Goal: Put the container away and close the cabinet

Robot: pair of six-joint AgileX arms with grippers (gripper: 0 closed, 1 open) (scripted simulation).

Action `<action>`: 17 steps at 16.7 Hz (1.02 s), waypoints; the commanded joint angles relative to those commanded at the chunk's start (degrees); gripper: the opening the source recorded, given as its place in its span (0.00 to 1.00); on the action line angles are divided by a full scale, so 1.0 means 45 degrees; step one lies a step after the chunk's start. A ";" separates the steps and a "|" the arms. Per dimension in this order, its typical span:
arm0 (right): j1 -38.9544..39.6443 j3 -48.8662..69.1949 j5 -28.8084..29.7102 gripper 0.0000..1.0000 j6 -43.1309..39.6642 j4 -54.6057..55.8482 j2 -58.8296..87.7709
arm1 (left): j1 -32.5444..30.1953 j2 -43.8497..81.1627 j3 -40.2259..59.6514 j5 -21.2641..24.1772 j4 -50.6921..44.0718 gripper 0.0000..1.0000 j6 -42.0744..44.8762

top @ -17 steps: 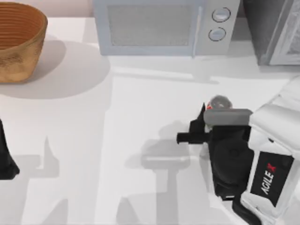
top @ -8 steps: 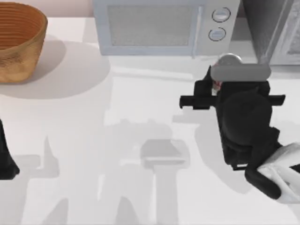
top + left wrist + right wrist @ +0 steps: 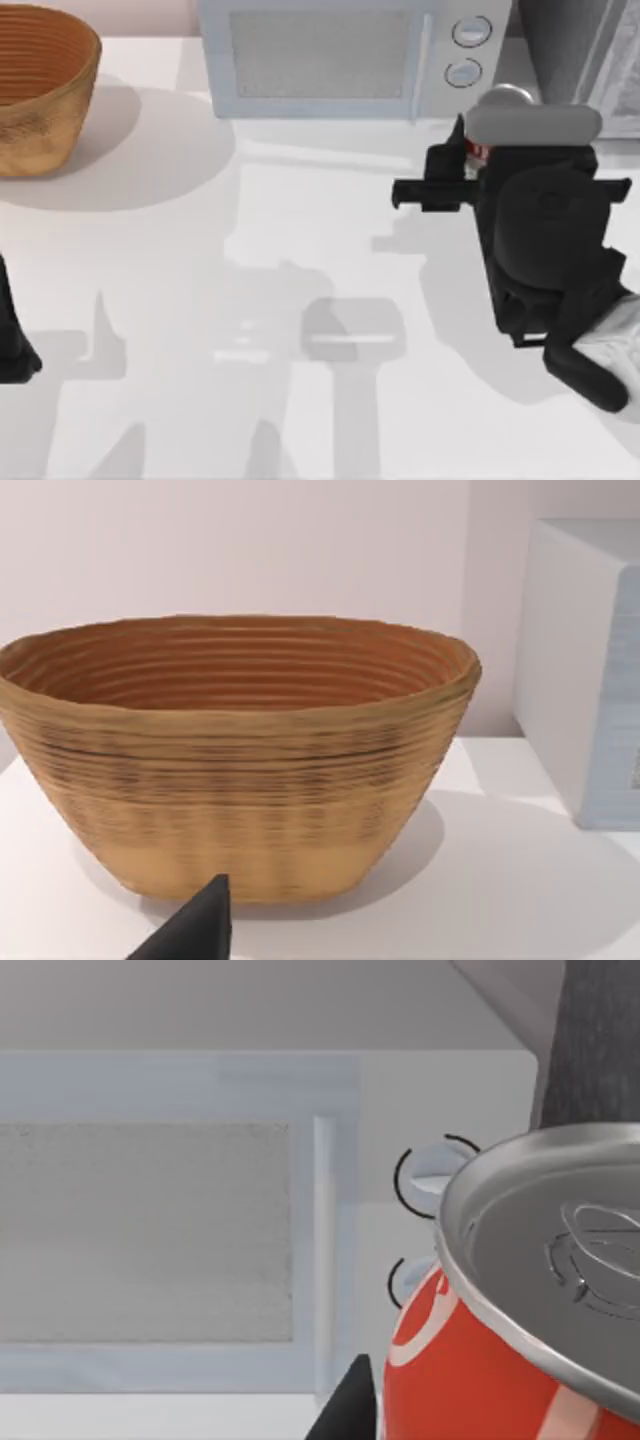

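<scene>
The container (image 3: 520, 1360) has a shiny brushed-metal top and glossy red label, the basket (image 3: 235, 755) is rough woven fibre, and the table (image 3: 200, 300) is smooth matt white.

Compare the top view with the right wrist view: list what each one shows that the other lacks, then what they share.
Top view alone: the woven brown basket at the table's far left, the parked left gripper at the left edge, and the right gripper carrying the can near the cabinet.

Right wrist view alone: the can's silver lid, close up.

Both: the small red-and-white can, the white microwave with two round knobs, and the dark grey speckled cabinet.
</scene>
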 joint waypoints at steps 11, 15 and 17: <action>-0.2419 -0.1958 -0.1994 0.00 -0.0318 -0.2577 -0.4423 | 0.0000 0.0000 0.0000 0.0000 0.0000 1.00 0.0000; -0.3695 -0.3057 -0.3260 0.00 -0.0497 -0.4103 -0.7944 | 0.0000 0.0000 0.0000 0.0000 0.0000 1.00 0.0000; -0.4145 -0.3569 -0.4021 0.00 -0.0579 -0.4843 -0.9200 | 0.0000 0.0000 0.0000 0.0000 0.0000 1.00 0.0000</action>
